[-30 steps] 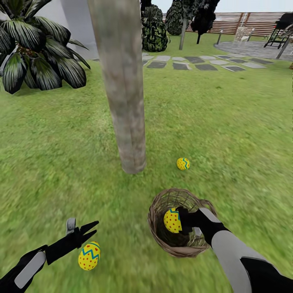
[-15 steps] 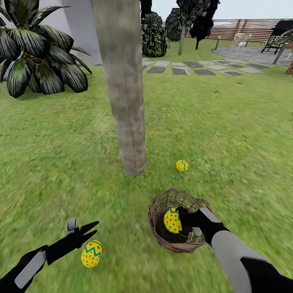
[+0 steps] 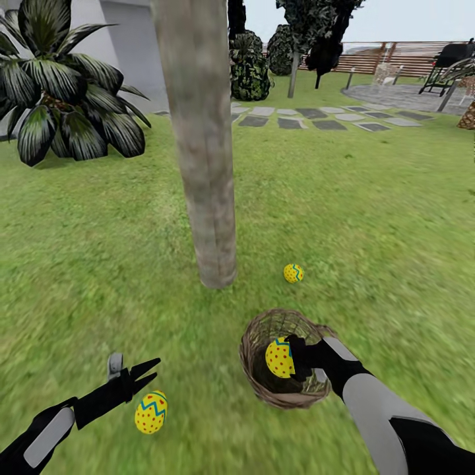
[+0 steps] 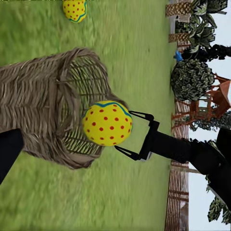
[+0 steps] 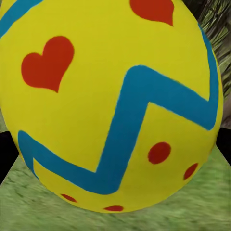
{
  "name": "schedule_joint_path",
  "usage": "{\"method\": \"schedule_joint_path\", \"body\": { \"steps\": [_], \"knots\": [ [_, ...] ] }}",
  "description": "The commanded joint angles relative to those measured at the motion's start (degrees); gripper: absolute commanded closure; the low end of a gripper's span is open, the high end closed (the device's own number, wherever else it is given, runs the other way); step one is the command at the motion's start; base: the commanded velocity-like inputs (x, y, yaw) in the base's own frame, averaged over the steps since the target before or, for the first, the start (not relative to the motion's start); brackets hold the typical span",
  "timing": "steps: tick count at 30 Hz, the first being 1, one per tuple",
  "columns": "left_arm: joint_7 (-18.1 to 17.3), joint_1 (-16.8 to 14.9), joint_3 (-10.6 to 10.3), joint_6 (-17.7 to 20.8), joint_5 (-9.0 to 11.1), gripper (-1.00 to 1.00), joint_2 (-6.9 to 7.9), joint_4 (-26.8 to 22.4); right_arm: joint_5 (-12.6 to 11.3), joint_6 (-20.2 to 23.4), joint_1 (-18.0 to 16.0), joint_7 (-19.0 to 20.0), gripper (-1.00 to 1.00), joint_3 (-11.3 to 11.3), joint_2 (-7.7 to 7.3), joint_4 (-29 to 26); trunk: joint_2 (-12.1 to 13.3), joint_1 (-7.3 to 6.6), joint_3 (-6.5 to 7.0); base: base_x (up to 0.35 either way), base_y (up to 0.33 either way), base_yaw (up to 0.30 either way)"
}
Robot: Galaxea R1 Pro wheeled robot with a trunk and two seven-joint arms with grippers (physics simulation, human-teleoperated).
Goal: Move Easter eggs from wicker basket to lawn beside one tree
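My right gripper (image 3: 290, 357) is shut on a yellow Easter egg (image 3: 279, 357) with red dots, held at the mouth of the wicker basket (image 3: 254, 369). In the left wrist view the same egg (image 4: 107, 123) sits between the right gripper's fingers (image 4: 140, 116), just outside the basket's (image 4: 43, 115) opening. The right wrist view shows this egg (image 5: 115, 106) very close. A second egg (image 3: 151, 412) lies on the lawn (image 3: 369, 218) just beside my open left gripper (image 3: 157, 368). A third egg (image 3: 293, 273) lies on the grass near the tree's trunk (image 3: 208, 165).
A spiky palm (image 3: 63, 112) stands at the back left. Stone path slabs (image 3: 310, 122), dark shrubs (image 3: 251, 63) and the slat fence (image 3: 396, 63) lie far behind. Open grass stretches to the right of the trunk.
The whole view has drifted slightly, so the camera moved. Both arms keep the same pose, and the right gripper still holds its egg at the basket.
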Motion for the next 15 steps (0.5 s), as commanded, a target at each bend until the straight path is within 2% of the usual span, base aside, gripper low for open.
{"method": "schedule_joint_path", "body": {
  "steps": [1, 6, 15],
  "knots": [
    [0.0, 0.0, 0.0, 0.0, 0.0, -1.0, 0.01, 0.0, -0.1, -0.1, 0.0, 0.0, 1.0, 0.0, 0.0, 0.0, 0.4, -0.23, 0.28, -0.004, 0.0, 0.0],
    [0.0, 0.0, 0.0, 0.0, -0.1, -1.0, 0.01, 0.0, -0.1, -0.1, 0.0, 0.1, 1.0, 2.0, 0.0, 0.0, 2.4, -1.32, 1.65, 0.0, 0.0, 0.0],
    [0.0, 0.0, 0.0, 0.0, -0.2, -1.0, 0.0, 0.0, -0.1, -0.1, 0.0, -0.4, 1.0, 2.1, -0.37, -0.1, 6.0, -3.3, 3.92, -0.116, 0.0, 0.0]
  ]
}}
